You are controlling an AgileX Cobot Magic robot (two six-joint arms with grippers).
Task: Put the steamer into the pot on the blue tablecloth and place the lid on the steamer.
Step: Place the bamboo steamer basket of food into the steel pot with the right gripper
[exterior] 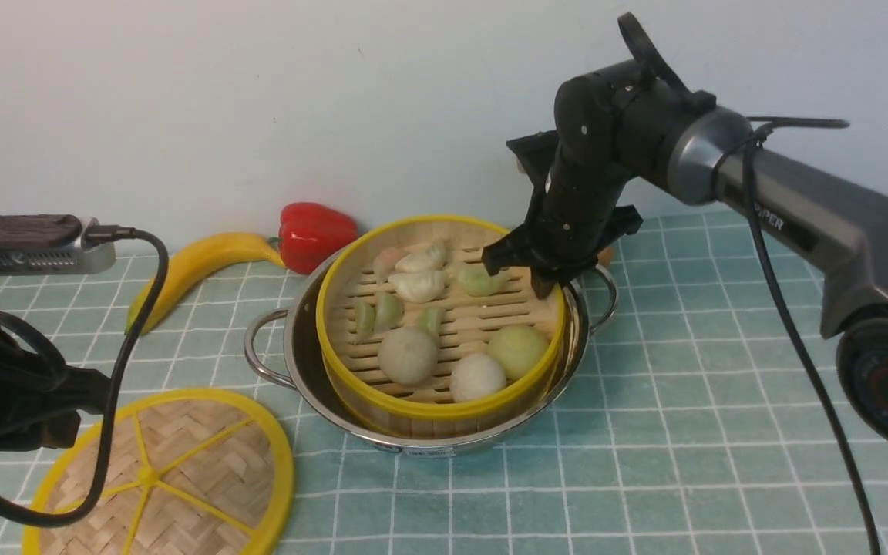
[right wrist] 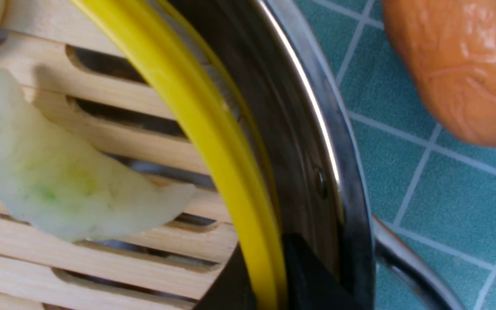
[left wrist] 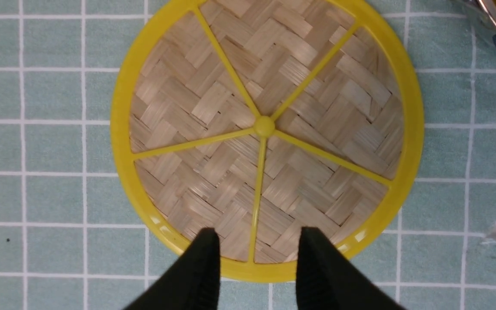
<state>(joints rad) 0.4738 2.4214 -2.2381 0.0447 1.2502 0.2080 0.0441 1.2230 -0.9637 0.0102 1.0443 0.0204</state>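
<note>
Steamer (exterior: 413,407), a round bamboo basket with yellow rims and a slatted wooden floor: sits inside the wide shiny stainless-steel pot (exterior: 299,351), open side up. Its upper wall and top rim stand proud of the pot's edge. Being round, it has no long axis; the floor slats run left to right in the front view. The gap to the pot wall is wider on the left than on the right. Whether it sits fully level I cannot tell.

Load on the floor: pale crescent dumplings (right wrist: 67,189) toward the back, three round buns (exterior: 408,354) toward the front.

Pot: stands on the pale teal-blue tablecloth with a white grid (exterior: 683,401), its wire handles pointing left and right.

Right gripper (right wrist: 269,275): reaches down at the far right of the basket and is clamped on the top yellow rim, one black finger inside the rim and one outside, between rim and pot wall.

Lid (exterior: 182,462), a flat woven bamboo disc with a yellow rim and spokes: lies flat on the cloth, near and left of the pot, apart from it, spoked face up.

Left gripper (left wrist: 260,234): over the lid's edge, jaws apart with one spoke between them, holding nothing. It is well above the lid, not touching it.

Also present: a yellow banana (exterior: 190,270) and a red bell pepper (exterior: 317,231) behind the pot on the left, and an orange wrinkled object (right wrist: 459,64) on the cloth just beyond the pot's right handle.
</note>
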